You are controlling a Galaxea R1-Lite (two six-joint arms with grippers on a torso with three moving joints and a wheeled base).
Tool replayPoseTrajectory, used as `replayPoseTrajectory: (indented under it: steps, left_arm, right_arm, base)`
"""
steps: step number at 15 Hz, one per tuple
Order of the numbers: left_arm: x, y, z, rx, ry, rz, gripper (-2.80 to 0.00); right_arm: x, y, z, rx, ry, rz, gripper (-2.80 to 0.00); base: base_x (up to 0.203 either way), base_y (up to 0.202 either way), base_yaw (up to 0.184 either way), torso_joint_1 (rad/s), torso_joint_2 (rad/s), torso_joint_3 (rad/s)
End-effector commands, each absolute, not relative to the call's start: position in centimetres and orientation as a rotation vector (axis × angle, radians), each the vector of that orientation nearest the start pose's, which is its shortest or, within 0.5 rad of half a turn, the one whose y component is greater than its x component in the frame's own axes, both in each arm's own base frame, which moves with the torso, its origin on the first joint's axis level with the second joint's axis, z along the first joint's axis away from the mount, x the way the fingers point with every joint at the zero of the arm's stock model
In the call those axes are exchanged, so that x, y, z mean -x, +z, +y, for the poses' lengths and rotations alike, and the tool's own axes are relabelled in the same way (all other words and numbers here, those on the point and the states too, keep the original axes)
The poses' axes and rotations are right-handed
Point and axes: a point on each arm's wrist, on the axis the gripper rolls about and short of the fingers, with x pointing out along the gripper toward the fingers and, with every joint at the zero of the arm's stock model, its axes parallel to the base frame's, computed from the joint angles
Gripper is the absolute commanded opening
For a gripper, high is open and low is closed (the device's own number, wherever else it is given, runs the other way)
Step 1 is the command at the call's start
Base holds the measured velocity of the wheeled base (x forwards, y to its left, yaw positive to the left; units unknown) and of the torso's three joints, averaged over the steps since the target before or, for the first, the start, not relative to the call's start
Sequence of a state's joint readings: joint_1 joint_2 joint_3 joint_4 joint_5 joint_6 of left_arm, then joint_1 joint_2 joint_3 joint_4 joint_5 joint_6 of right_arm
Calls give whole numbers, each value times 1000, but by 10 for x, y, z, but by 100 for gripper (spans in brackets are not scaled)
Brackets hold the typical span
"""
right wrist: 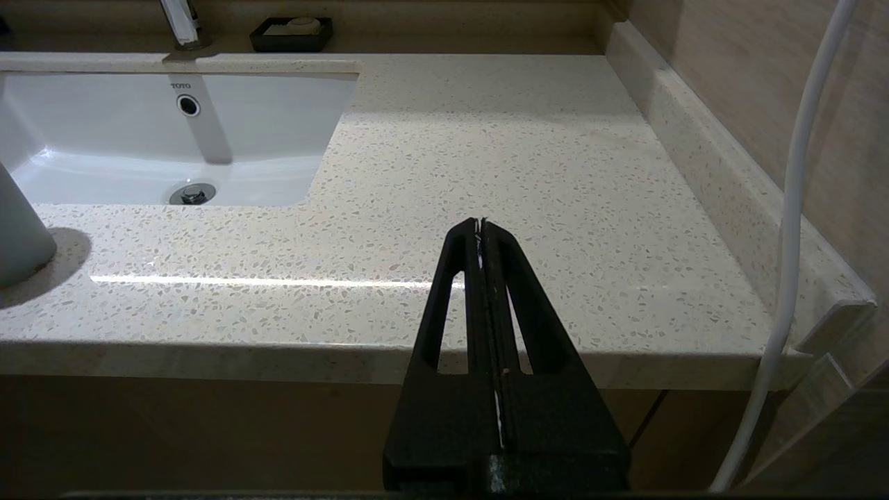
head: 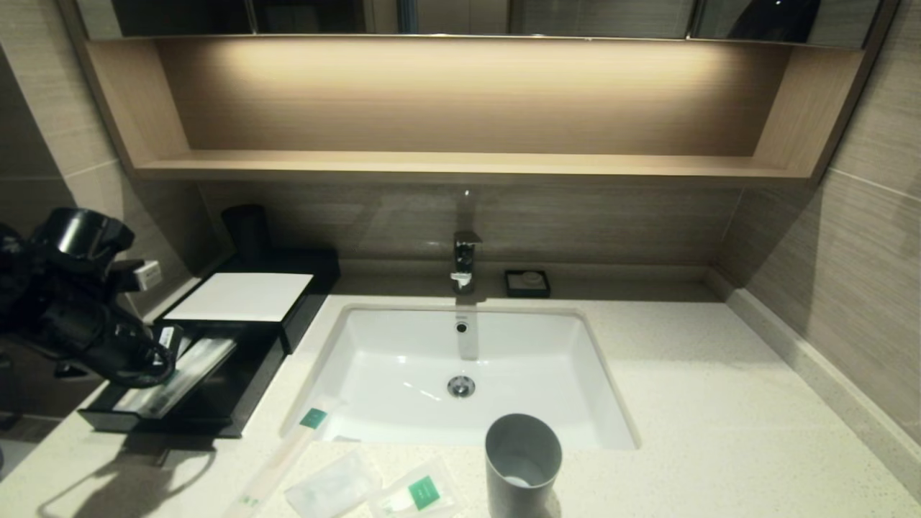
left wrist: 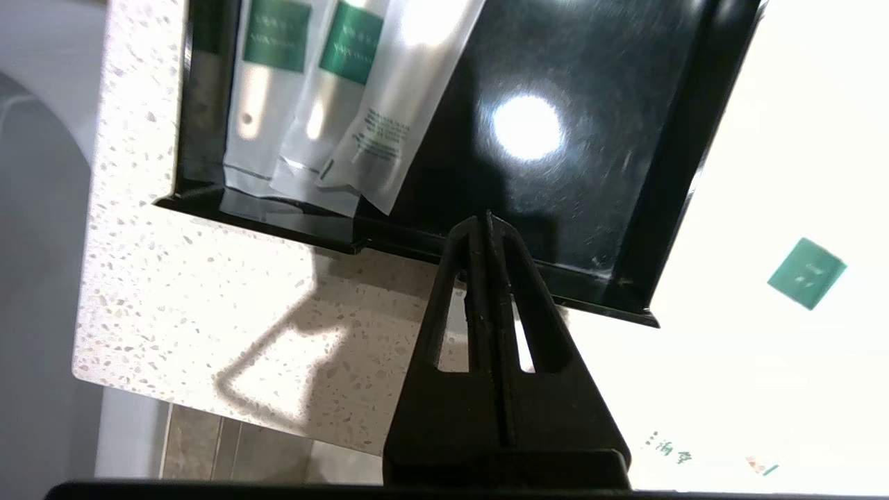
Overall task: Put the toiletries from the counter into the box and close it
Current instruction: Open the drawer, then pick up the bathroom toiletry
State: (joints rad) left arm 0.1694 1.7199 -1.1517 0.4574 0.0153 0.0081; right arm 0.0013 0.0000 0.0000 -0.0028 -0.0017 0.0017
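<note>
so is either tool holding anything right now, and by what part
Nothing is held. The left tool is shut and empty at the open drawer's front edge; the right tool is shut and empty.

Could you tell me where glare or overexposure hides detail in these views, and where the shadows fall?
Left wrist view: a round light reflection glares on the drawer floor, and the counter beside it is blown out white; the shut left gripper casts a shadow on the stone. Head view: the shelf light is bright and the arm's shadow falls below the box. Right wrist view: evenly lit, one reflected streak.

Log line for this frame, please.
left gripper shut, empty, over open drawer | right gripper shut, parked | stick, sachets on counter
</note>
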Motion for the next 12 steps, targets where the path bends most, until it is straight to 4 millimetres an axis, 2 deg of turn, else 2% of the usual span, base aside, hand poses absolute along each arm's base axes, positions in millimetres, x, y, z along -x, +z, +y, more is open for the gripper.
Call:
replayPoseTrajectory:
  steps: [1,5,12]
  left_arm:
    - [-272,201,42,65,157,945,-280]
    - [-257,221,21,36,98,879,-280]
    - [-245,218,-24,-44,-69,888,-280]
  right_arm:
    - [23,75,0,-2,0,-2,-280]
    - [23,76,0,-2,0,-3,-280]
    - [23,76,0,-2,0,-3,-280]
  base:
    - [0,0,0,0,0,0]
    - [0,0,0,0,0,0]
    - [0,0,0,0,0,0]
